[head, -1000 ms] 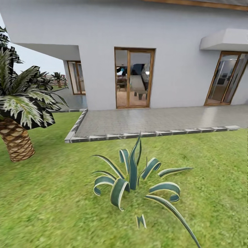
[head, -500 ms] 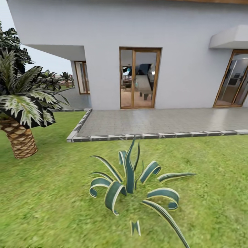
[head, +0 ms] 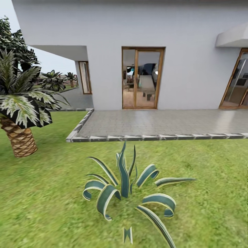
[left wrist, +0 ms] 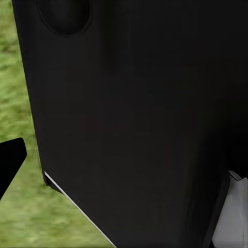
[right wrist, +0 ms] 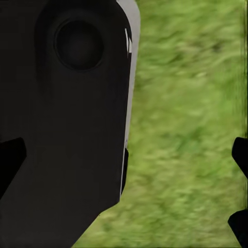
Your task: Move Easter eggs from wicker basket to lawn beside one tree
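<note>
While your head view swings left past the striped agave (head: pixel 125 187) toward the palm (head: pixel 19 137), only lawn (head: pixel 41 193) and house (head: pixel 165 34) appear. You're still searching: basket and eggs are unsighted, and I cannot tell either gripper's opening.

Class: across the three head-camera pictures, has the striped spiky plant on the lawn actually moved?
No. The spiky plant drifts left in the head view, while the palm, glass door and patio edge shift too, the other way. The camera turned.

Matte black robot housing (right wrist: pixel 72 129), round recess near top, thin pale grey edge trim.
</note>
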Controlling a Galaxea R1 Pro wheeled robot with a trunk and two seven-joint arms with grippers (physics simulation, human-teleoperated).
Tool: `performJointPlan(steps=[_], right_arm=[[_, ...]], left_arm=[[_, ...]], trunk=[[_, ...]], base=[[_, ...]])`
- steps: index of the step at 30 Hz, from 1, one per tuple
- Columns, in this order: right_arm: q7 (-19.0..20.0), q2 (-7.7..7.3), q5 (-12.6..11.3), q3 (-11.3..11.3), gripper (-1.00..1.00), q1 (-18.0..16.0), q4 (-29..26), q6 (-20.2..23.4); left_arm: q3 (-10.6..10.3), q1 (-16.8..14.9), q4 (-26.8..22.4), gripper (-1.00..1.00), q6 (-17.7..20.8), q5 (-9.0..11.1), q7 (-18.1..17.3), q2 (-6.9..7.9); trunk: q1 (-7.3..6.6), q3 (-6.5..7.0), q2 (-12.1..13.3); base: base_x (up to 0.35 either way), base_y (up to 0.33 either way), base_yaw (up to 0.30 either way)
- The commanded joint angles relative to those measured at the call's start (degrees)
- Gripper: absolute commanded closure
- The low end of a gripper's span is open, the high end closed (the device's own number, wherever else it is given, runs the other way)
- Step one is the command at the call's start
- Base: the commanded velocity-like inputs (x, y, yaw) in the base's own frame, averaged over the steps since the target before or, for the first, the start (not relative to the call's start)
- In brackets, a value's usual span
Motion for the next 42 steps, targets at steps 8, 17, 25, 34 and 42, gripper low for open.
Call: performJointPlan(steps=[8, 17, 25, 34, 42], right_arm=[[-0.05, 0.04, 0.44, 0.03, -1.0, -0.08, 0.13, -0.03], [-0.06, 0.04, 0.45, 0.05, -1.0, -0.08, 0.15, -0.03], [-0.02, 0.04, 0.45, 0.05, -1.0, -0.08, 0.15, -0.03], [0.01, 0.06, 0.45, 0.05, -1.0, -0.08, 0.17, -0.02], [-0.03, 0.06, 0.45, 0.05, -1.0, -0.08, 0.15, -0.02]], left_arm=[[0.0, 0.06, -0.11, -1.0, -0.06, -0.04, 0.01, 0.0], [0.0, 0.03, -0.11, -1.0, -0.06, -0.04, 0.01, 0.0], [0.0, 0.01, -0.11, -1.0, -0.06, -0.04, 0.01, 0.0], [-0.09, 0.03, -0.11, -1.0, -0.06, -0.04, 0.01, -0.09], [-0.09, 0.05, -0.11, -1.0, -0.06, -0.04, 0.01, -0.09]], trunk=[[0.01, -0.04, -0.02], [0.01, -0.04, -0.02], [0.01, -0.04, -0.02], [0.01, -0.04, -0.02], [0.01, -0.04, -0.02]], base=[[0.13, -0.3, 0.0], [0.104, -0.3, 0.0], [0.006, -0.19, 0.0], [0.0, -0.314, 0.0], [0.0, -0.339, 0.0]])
